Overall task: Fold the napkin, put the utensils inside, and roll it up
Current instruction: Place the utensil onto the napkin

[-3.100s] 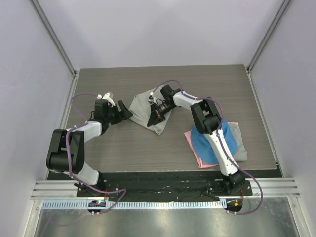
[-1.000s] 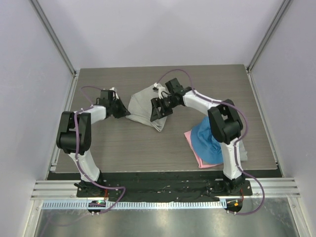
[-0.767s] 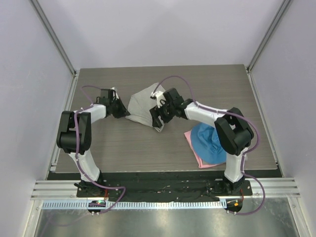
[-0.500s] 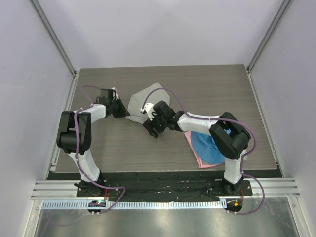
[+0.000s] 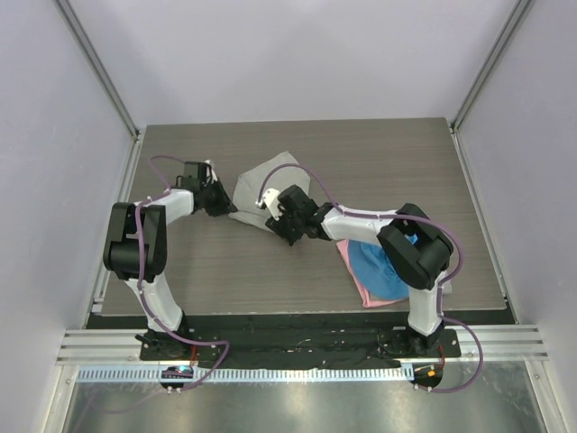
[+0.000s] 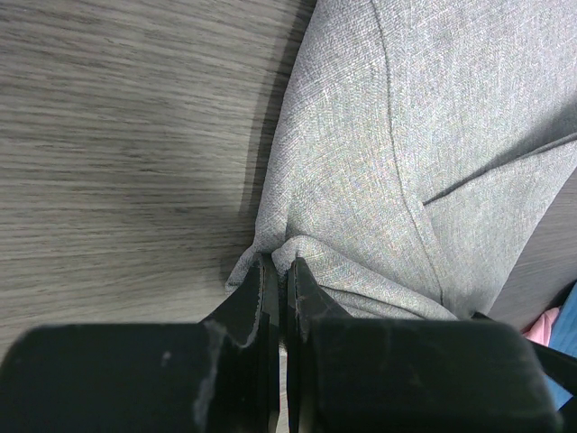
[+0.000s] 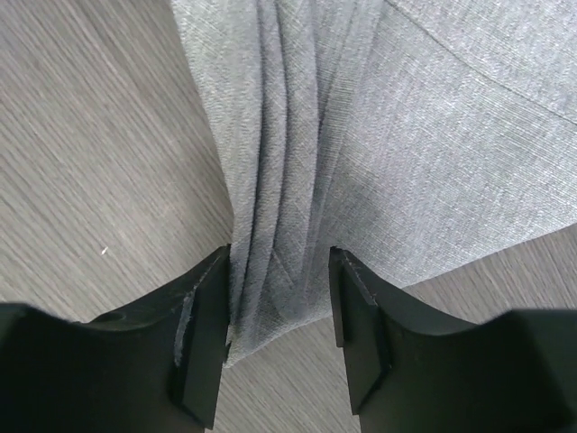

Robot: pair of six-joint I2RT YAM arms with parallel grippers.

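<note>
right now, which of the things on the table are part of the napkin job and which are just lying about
Part of the job:
- napkin
- left gripper, shut on a pinch of the napkin's edge
- right gripper, open, astride the napkin's folded corner

Just lying about:
- blue cloth
- pink cloth, under the blue one

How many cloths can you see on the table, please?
3: the grey napkin mid-table, the blue cloth at the near right, and the pink cloth under it. The right arm may hide others.
</note>
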